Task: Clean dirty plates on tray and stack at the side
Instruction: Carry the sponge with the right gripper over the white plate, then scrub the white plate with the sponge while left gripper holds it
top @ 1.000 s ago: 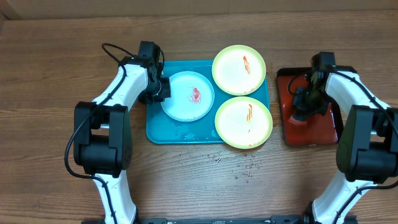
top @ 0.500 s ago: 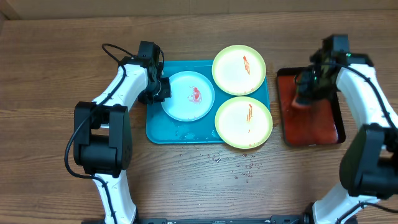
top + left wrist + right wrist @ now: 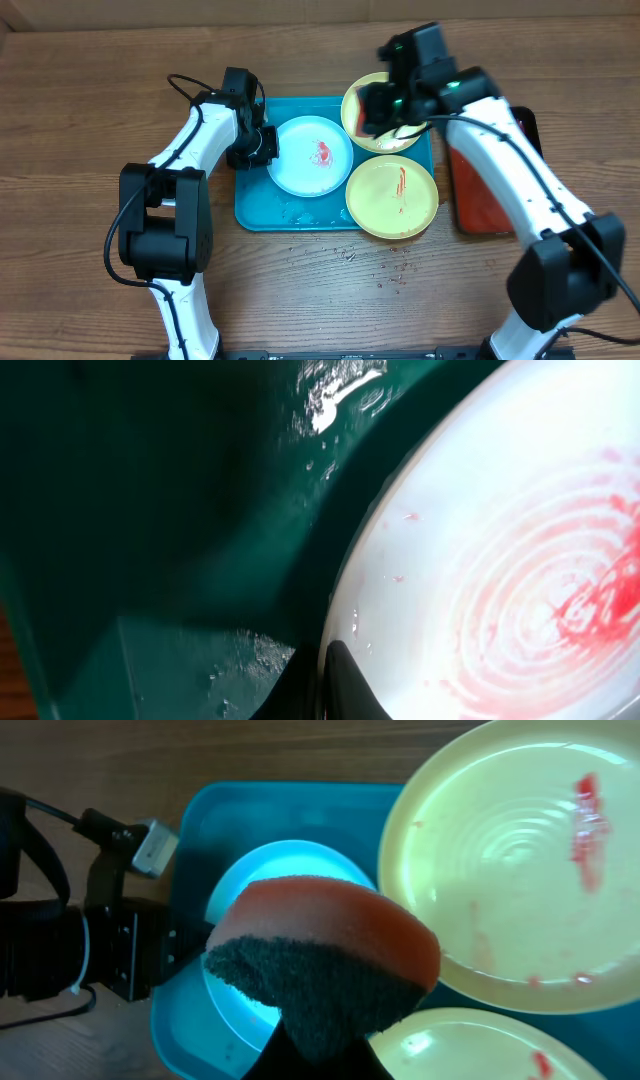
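The pale blue-white plate [image 3: 310,155] lies on the left of the turquoise tray [image 3: 258,212], with a red smear at its middle. My left gripper [image 3: 262,145] is shut on its left rim; in the left wrist view the fingers [image 3: 345,678] pinch the plate edge [image 3: 480,540]. Two yellow-green plates with red streaks sit on the right, one far [image 3: 400,135] and one near [image 3: 392,197]. My right gripper [image 3: 378,108] is shut on an orange sponge with a dark scouring face [image 3: 320,960]. It hovers over the left part of the far yellow-green plate [image 3: 520,870].
A dark red, black-rimmed tray [image 3: 482,205] lies right of the turquoise tray. Water drops spot the wood [image 3: 390,272] in front of the tray. The left arm's wrist and cable [image 3: 110,955] lie along the tray's left edge.
My right arm has lifted the sponge from the dark red tray and swung left over the plates. The blue-white plate has shifted slightly right in my left gripper.
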Tool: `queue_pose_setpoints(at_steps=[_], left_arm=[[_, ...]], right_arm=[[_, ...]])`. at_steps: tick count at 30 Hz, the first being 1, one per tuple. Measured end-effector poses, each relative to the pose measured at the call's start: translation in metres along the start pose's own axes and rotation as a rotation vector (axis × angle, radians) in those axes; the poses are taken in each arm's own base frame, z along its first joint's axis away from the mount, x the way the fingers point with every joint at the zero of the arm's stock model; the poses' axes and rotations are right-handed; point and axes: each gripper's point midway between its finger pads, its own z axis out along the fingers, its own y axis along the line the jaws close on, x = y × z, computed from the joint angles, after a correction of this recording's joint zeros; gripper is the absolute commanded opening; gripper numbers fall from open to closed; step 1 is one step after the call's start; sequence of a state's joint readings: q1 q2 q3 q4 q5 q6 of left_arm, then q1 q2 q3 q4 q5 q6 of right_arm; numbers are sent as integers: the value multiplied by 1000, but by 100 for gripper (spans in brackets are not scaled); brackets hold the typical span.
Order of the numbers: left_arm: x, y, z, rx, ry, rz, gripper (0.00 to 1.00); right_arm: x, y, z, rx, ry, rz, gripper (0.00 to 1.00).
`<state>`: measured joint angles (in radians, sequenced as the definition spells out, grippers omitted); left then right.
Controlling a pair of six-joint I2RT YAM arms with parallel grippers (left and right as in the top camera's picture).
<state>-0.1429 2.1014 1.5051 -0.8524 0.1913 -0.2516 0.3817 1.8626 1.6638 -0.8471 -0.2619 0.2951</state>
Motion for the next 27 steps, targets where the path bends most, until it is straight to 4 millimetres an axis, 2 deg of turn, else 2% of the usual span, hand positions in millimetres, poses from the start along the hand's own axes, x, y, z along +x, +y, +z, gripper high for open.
queue_pose_setpoints(at_steps=[2, 4, 9, 11, 17, 24, 27], left_arm=[[6, 2, 0, 1, 27, -10, 4], [11, 5, -1, 2, 49, -23, 4], [13, 15, -4, 7, 67, -56, 4], [13, 18, -4, 6, 66, -62, 4], [12, 17, -4, 6, 66, -61, 4], [13, 18, -4, 6, 66, -61, 4], [13, 18, -4, 5, 67, -61, 4]], right_arm=[[6, 9, 18, -13, 23, 10, 4], [20, 12, 48, -12, 79, 33, 4], [55, -1, 107, 29, 210, 78, 4], [64, -5, 121, 42, 248, 90, 4], [61, 6, 137, 28, 241, 81, 4], [86, 12, 167, 37, 301, 110, 4], [84, 14, 166, 34, 301, 132, 4]])
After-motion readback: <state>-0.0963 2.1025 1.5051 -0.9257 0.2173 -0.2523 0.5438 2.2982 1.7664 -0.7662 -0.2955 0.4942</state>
